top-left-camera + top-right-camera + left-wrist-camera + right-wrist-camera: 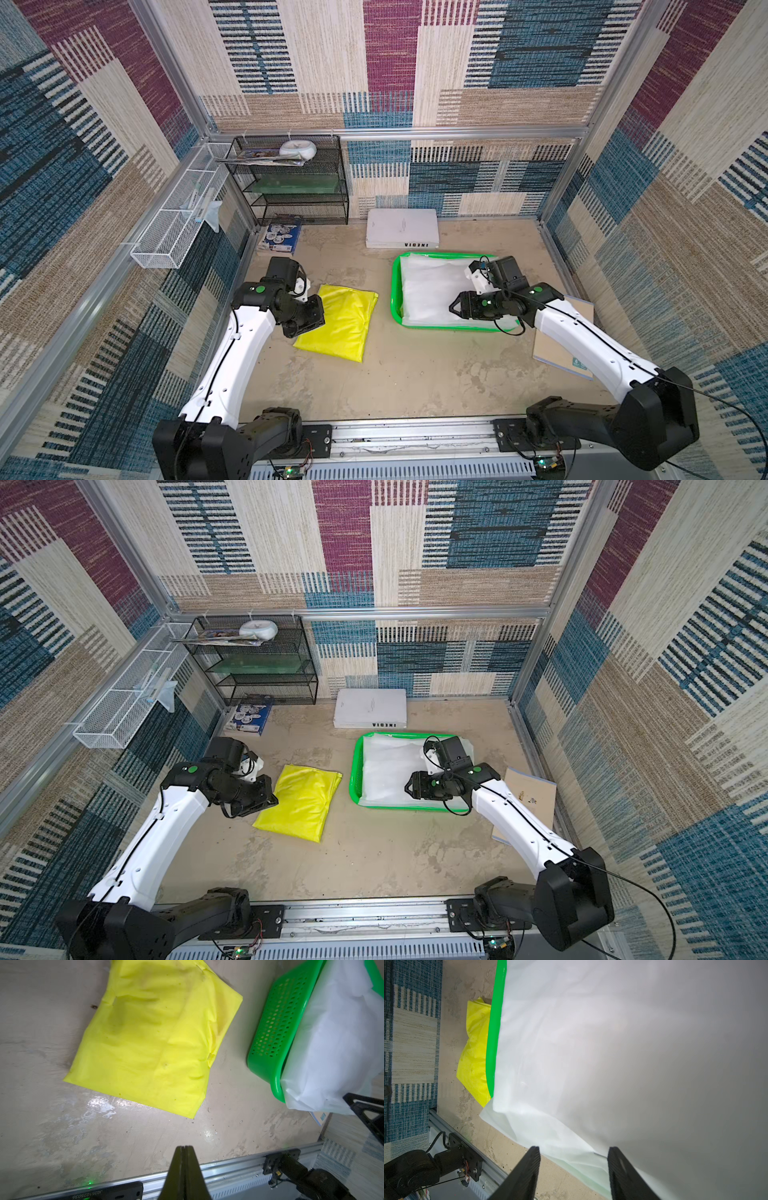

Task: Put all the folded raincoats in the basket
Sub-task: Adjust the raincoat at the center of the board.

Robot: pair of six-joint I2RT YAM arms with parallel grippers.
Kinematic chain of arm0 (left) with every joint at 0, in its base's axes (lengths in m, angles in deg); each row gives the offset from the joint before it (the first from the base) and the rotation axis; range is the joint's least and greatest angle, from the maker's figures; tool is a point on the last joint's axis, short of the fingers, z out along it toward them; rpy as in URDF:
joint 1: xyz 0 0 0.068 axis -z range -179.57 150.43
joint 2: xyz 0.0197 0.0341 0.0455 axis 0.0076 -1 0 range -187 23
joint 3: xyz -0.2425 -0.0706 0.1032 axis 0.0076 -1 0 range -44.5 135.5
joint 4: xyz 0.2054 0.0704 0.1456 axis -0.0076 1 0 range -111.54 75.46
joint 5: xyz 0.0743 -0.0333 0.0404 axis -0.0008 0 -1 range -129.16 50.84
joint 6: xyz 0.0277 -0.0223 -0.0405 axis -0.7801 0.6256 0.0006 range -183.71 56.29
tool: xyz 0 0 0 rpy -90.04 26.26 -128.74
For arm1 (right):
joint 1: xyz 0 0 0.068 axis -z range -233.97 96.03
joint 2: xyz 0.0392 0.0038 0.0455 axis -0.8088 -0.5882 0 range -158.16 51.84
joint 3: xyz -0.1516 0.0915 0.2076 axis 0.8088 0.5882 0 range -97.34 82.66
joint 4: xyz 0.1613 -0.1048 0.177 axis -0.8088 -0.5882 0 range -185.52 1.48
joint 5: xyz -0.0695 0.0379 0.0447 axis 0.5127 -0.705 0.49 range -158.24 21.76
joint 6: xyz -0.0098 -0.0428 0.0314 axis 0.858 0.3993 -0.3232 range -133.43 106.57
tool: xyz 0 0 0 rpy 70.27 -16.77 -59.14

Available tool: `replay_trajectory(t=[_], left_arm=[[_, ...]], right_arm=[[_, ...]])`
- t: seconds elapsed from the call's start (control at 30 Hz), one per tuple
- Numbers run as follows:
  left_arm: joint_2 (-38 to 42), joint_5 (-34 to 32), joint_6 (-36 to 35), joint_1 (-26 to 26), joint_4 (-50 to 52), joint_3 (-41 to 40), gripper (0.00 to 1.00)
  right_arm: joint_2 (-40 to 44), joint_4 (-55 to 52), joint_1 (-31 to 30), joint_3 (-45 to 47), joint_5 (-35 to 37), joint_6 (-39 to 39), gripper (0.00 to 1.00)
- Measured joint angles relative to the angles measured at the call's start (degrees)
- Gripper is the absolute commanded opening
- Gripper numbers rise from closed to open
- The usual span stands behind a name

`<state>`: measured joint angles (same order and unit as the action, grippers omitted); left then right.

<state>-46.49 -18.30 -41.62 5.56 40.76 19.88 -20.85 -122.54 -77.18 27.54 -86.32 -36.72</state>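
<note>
- Right gripper (574, 1148): jaws apart at a middling width, nothing between them, hanging over the near edge of the basket.
- Right under it: folded white translucent plastic raincoat (432, 286), lying inside the bright green shallow rectangular plastic basket (394, 291) towards the desk's right edge, with one flap spilling over the near rim.
- Left gripper (184, 1148): pressed shut, empty, above bare desk just beside the folded bright yellow plastic raincoat (340, 324).
- Yellow raincoat: flat on the desk, near the basket's left wall but apart from it, not yet in.
- Judged progress: white raincoat as good as placed, bar the overhanging flap. Yellow one, if also meant, left to grasp and carry across.
- Desk (415, 374): mottled beige, concrete-like, scuffed, with glossy patches.
- Far edge: flat white box (402, 228).
- Far left corner: black mesh shelf rack (291, 178).
- Left wall: long white wire basket (178, 224).
- Right edge: brown cardboard pad (565, 336), partly under the right arm.
- Around: woven patchwork walls (519, 62) in blue, beige and maroon, on aluminium framing.
</note>
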Motion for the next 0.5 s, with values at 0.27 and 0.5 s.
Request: replay_trajectory(t=[0.27, 0.5], left_arm=[[1.33, 1.31, 11.26, 3.63, -8.81, -16.83, 0.80], [1.07, 5.09, 21.64, 4.17, -21.07, -27.34, 0.60]], right_arm=[[-0.83, 0.04, 0.00, -1.16, -0.22, 0.00, 0.58], [-0.83, 0.04, 0.00, -1.16, -0.48, 0.00, 0.58]])
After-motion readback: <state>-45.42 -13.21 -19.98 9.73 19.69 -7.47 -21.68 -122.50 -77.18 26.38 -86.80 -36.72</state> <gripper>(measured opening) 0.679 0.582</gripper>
